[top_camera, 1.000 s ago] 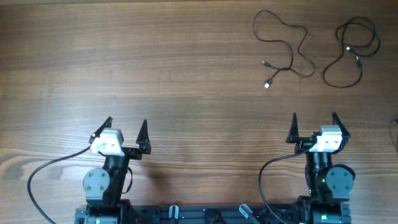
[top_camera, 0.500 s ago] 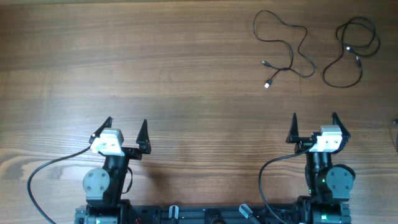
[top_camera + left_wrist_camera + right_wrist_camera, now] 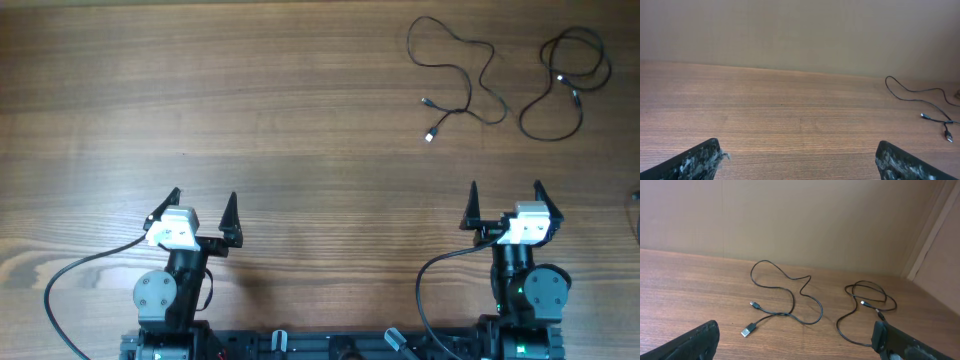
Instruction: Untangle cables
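Observation:
Two thin black cables lie apart at the far right of the wooden table. The first cable (image 3: 462, 70) winds in a loose line and ends in a silver USB plug; it also shows in the right wrist view (image 3: 790, 300) and in the left wrist view (image 3: 920, 97). The second cable (image 3: 565, 85) is a loose coil to its right, seen too in the right wrist view (image 3: 865, 305). My left gripper (image 3: 203, 215) is open and empty near the front edge. My right gripper (image 3: 505, 205) is open and empty, well short of both cables.
The wooden table (image 3: 250, 100) runs to a beige wall at the back. A dark object (image 3: 636, 200) shows at the right edge. The arm bases and their black leads sit along the front edge.

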### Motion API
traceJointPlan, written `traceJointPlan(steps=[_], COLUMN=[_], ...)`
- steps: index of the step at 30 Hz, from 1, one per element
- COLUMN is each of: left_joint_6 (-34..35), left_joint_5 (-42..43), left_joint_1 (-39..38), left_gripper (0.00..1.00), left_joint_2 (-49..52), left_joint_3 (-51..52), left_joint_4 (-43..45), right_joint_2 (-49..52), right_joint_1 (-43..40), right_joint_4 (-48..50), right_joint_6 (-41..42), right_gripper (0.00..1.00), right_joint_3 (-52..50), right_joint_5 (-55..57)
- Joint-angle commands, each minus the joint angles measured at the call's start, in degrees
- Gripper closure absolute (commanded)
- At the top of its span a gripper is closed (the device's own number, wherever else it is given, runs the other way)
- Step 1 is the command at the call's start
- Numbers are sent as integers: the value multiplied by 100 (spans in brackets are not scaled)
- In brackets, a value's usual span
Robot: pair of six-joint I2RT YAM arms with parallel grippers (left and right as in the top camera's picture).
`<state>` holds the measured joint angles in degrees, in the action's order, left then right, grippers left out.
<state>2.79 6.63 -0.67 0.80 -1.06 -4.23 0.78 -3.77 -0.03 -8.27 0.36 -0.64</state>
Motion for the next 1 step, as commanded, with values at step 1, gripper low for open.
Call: traceJointPlan(steps=[1], left_joint_6=[-107], left_joint_5=[-96], left_joint_1=[31], left_gripper=[0], left_joint_2=[-42], left_joint_3=[74], left_joint_4=[24], right_joint_2=[-57], right_joint_1=[33], right_joint_4=[17], right_joint_6=[-68], right_gripper=[0], right_joint_3=[-7], right_joint_5=[-70])
